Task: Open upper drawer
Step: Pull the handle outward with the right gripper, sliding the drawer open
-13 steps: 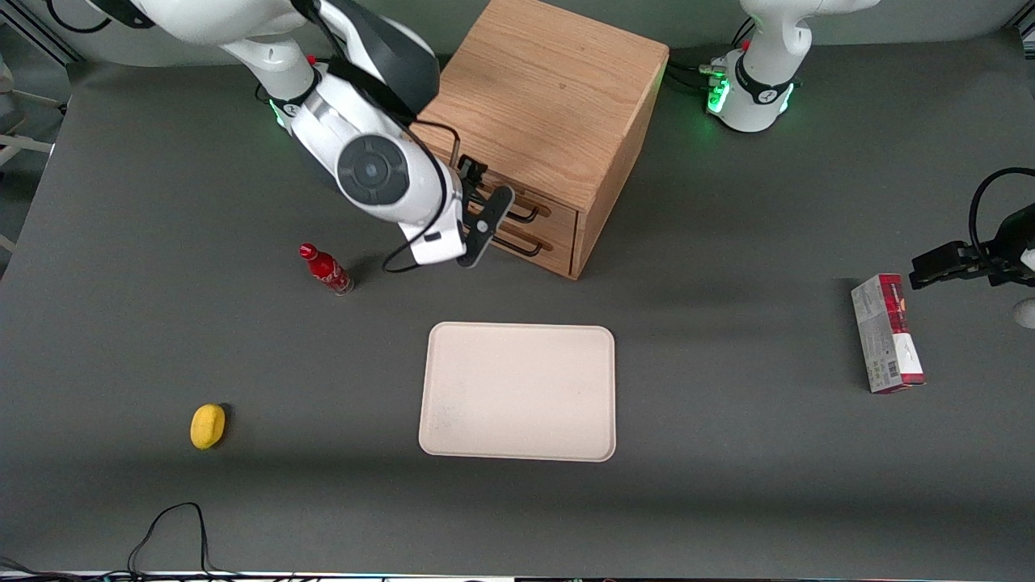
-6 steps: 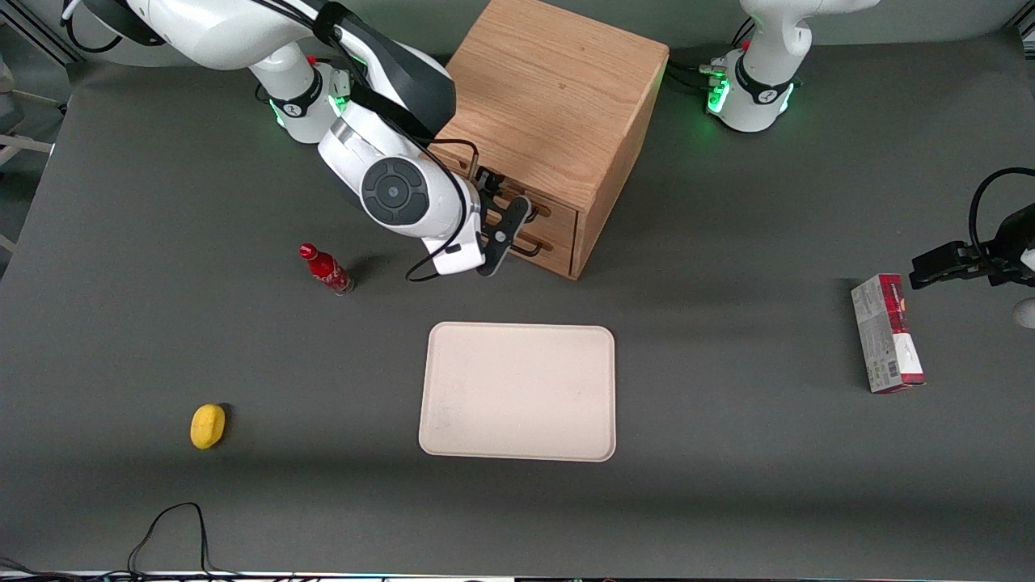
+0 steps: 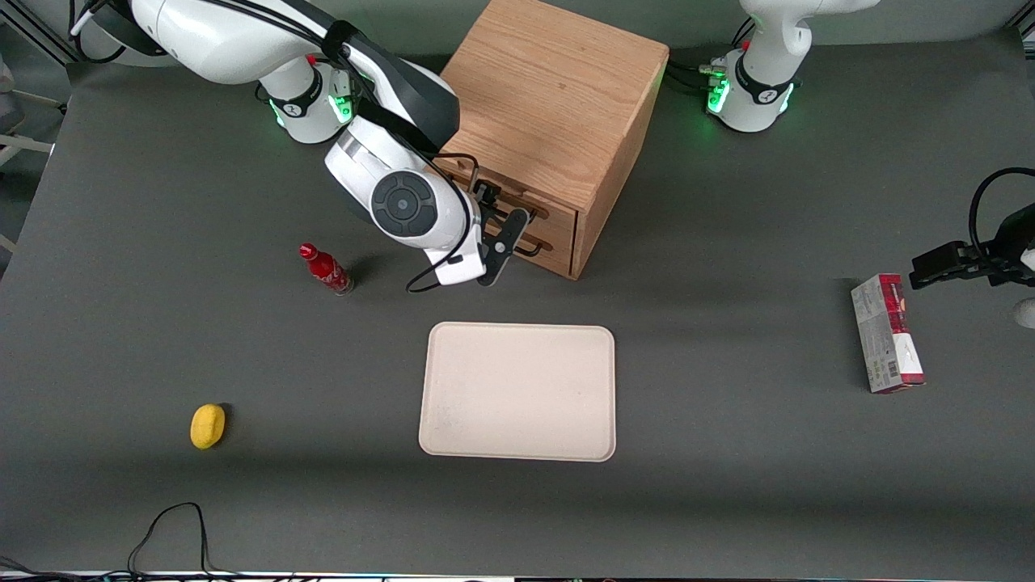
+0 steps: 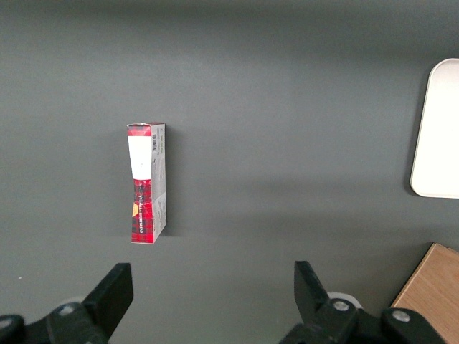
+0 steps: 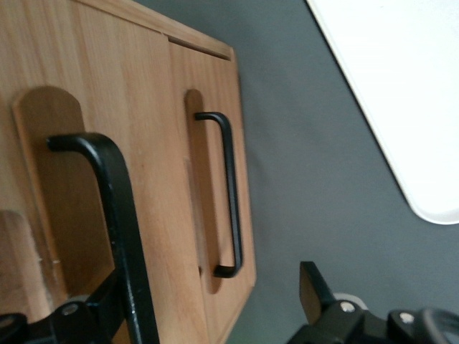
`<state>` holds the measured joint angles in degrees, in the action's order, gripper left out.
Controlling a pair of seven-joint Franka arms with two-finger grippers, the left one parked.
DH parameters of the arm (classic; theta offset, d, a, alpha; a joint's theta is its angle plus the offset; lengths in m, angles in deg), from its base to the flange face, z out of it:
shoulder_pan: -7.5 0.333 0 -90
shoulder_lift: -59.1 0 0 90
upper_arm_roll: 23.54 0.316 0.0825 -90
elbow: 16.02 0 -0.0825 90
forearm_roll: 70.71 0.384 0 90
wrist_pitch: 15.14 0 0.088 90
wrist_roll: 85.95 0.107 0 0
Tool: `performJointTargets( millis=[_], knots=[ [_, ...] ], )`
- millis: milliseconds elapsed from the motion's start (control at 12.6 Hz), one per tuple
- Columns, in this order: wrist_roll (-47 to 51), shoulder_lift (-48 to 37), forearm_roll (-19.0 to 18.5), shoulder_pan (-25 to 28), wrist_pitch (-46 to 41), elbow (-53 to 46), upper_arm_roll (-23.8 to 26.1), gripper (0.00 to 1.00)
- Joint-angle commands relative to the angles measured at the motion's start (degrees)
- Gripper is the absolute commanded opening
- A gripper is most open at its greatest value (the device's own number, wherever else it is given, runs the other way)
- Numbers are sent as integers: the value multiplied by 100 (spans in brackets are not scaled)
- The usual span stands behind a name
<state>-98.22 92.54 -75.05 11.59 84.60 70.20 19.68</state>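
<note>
Two light-oak drawers are seen shut in the front of the boxy wooden cabinet [image 3: 558,121], which stands on the dark grey desk [image 3: 728,485]. The upper drawer [image 3: 517,206] sits flush with the cabinet face, directly above the lower drawer [image 3: 542,242], and its thin black bar handle [image 5: 118,222] is shown close up in the right wrist view. The gripper [image 3: 503,230] is held right in front of the drawer fronts, level with the handles. Its jaws are spread: one finger [image 5: 97,308] is seen at the upper handle, the other [image 5: 315,287] well apart from it over the bare desk. Whether the finger touches the bar cannot be told. The lower drawer's handle [image 5: 226,193] lies in the gap between the two fingers, untouched.

A cream tray [image 3: 517,392] is laid flat on the desk, nearer to the front camera than the cabinet. A small red bottle [image 3: 326,270] stands beside the working arm, and a yellow lemon-like object [image 3: 207,426] rests nearer to the front camera than the bottle. A red and white carton [image 3: 887,333] lies toward the parked arm's end of the desk.
</note>
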Motion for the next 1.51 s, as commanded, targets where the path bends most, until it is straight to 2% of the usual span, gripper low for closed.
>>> performJointTargets(
  millis=[0,159,635,1032,1429],
  knots=[
    [-389,258,-461,-30,55,-349,-41,100],
    [-687,478,-612,-39,28,-841,-286,100],
    [-1865,900,-603,-65,46,-1905,-1103,100],
    [-1736,796,-629,-92,11,-2056,-1175,100],
    [-1358,-80,-542,-179,-631,-2171,-1219,100]
  ],
)
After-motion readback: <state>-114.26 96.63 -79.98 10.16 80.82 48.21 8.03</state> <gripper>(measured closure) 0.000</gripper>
